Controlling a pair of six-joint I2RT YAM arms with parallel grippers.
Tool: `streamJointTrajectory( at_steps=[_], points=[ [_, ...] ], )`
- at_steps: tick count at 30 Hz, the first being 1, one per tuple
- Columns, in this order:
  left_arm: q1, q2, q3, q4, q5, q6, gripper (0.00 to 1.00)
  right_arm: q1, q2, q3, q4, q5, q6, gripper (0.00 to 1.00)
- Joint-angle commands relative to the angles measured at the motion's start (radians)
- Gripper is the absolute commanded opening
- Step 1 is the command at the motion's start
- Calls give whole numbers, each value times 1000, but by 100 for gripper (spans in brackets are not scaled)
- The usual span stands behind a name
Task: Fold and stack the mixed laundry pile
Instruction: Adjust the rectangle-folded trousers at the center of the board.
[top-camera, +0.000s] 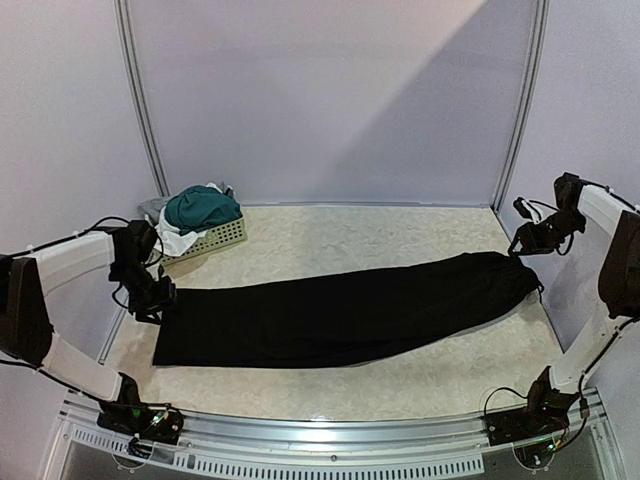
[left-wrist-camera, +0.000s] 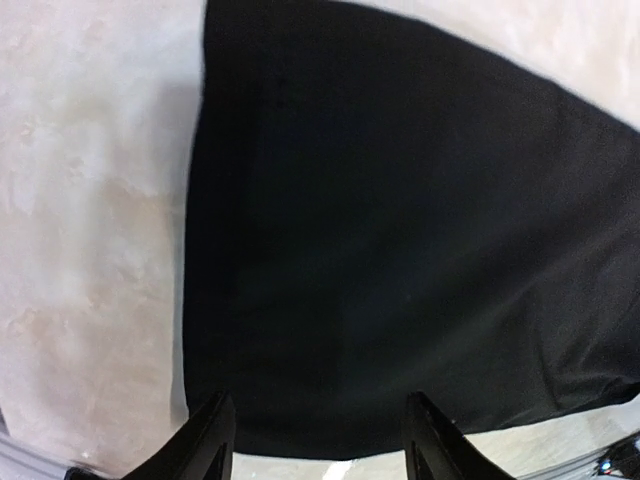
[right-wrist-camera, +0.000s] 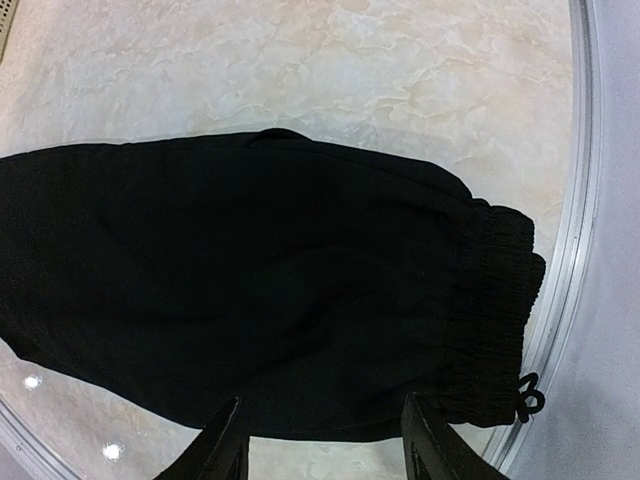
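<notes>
**Q:** Position of the garment in hand?

**A:** The black trousers (top-camera: 340, 315) lie spread flat across the surface (top-camera: 330, 240). The waistband (right-wrist-camera: 500, 300) is at the right, close to the edge. The leg end (top-camera: 180, 335) is at the left, near the front.

**Q:** State of the 2 hands?

**A:** The left hand (left-wrist-camera: 315, 410) hangs just above the leg end, fingers apart, nothing between them. The right hand (right-wrist-camera: 322, 410) hangs above the waistband end, fingers also apart, holding nothing. The cloth lies free of both.

**Q:** Remainder of the pile?

**A:** The teal shorts (top-camera: 203, 208) and a white cloth (top-camera: 175, 240) sit heaped in and over the basket (top-camera: 225, 238) at the back left, well apart from the trousers. Neither is folded.

**Q:** Step in hand?

**A:** In my judgement, item 1 of 3 is laid out and smoothed, ready for folding. The 2 legs appear to lie one on the other, but the dark cloth hides any seam, so I cannot confirm it.

**Q:** Requirement for the next move?

**A:** A fold across the length. One hand should come down and pinch an end at its corners, through all layers. It should then carry that end over to meet the other, edges square. The other hand should pin the cloth so it does not drag. The drawstring knot (right-wrist-camera: 528, 397) lies at the surface's rim and should be kept tucked in.
</notes>
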Motion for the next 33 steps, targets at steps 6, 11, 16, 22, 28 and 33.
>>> streamJointTrajectory(
  at_steps=[6, 11, 16, 22, 28, 33],
  points=[
    [183, 176, -7, 114, 175, 107, 56, 2, -7, -13, -3, -53, -16, 52],
    [217, 267, 25, 103, 196, 132, 54, 2, -8, -22, -6, -53, -31, 52],
    [239, 386, 21, 114, 209, 136, 51, 2, -9, -7, -18, -56, -41, 52],
    [240, 323, 50, 74, 167, 126, 51, 2, -11, 2, -25, -69, -42, 52],
    [240, 217, 169, -32, 7, 180, 54, 7, -10, 16, -24, -99, -30, 52],
    [240, 361, 180, -29, 110, 197, 54, 12, -19, 16, -26, -116, -26, 52]
  ],
)
